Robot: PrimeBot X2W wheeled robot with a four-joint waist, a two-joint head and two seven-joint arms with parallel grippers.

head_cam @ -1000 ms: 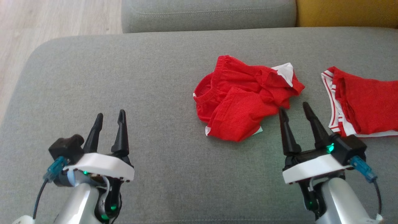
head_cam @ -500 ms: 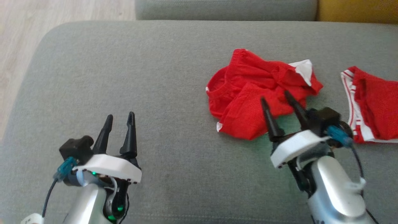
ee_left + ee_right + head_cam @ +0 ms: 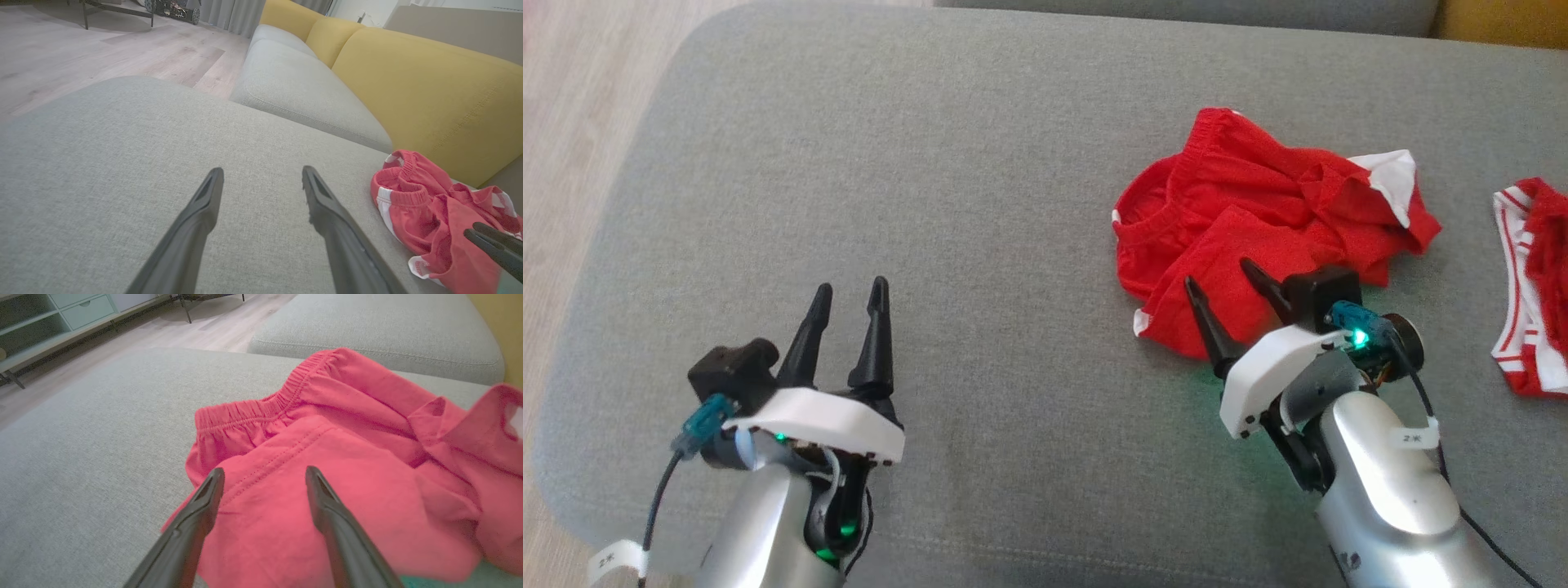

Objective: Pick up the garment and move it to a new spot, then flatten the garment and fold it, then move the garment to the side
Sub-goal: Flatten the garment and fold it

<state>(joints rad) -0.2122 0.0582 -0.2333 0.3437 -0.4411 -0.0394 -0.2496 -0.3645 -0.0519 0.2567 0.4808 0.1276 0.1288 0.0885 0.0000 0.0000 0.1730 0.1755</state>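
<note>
Head view: your right gripper (image 3: 1217,272) is hanging with its fingers spread wide, empty, over the near edge of the crumpled red garment (image 3: 1258,196), which is lying right of centre on the grey cushion (image 3: 931,163). Your left gripper (image 3: 852,284) is sitting equally wide over bare cushion, well apart. A striped garment (image 3: 1531,286) is lying at the right edge.

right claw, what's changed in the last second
The right claw swung left and forward, open, over the near edge of the crumpled red shorts; nothing gripped. The left claw stayed open in place; the shorts lie unmoved, though the view itself shifted.
</note>
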